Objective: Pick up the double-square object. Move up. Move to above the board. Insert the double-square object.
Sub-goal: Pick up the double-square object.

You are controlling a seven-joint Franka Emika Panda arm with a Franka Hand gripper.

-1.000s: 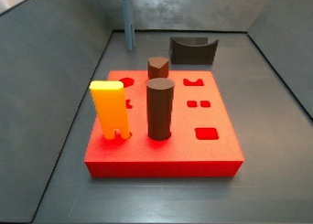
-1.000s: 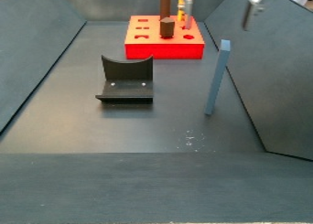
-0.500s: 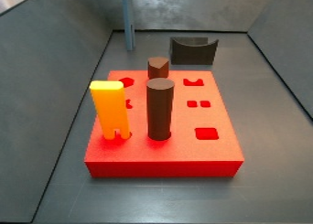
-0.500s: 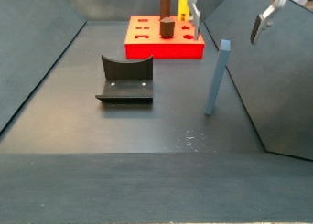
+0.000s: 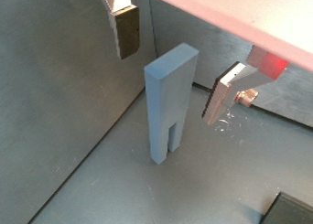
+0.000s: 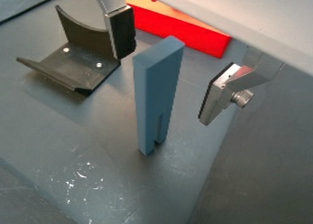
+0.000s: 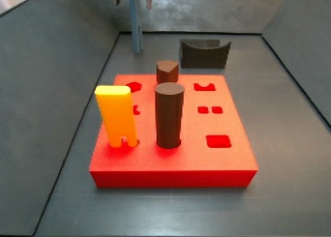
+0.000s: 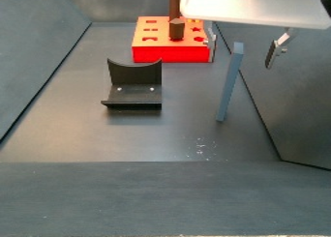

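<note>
Descended over far right floor: gripper [image 5: 171, 65], silver fingers [image 6: 224, 92] wide apart, gripping nothing, now straddling tall slim grey-blue double-square object [image 8: 229, 81]. Upright, unlifted. Thick red holed board [image 8: 171, 49] far left. Pick-up seemingly imminent.

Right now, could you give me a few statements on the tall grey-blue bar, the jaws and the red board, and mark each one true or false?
1. The tall grey-blue bar with two square legs stands upright on the floor. True.
2. The gripper has its jaws shut on the bar. False: they are open, one silver finger on each side, apart from it.
3. The bar sits in a hole of the thick red slab board. False: it stands on the floor, away from the board.
4. A yellow-orange two-legged block and two dark brown pegs stand on the board. True.
</note>
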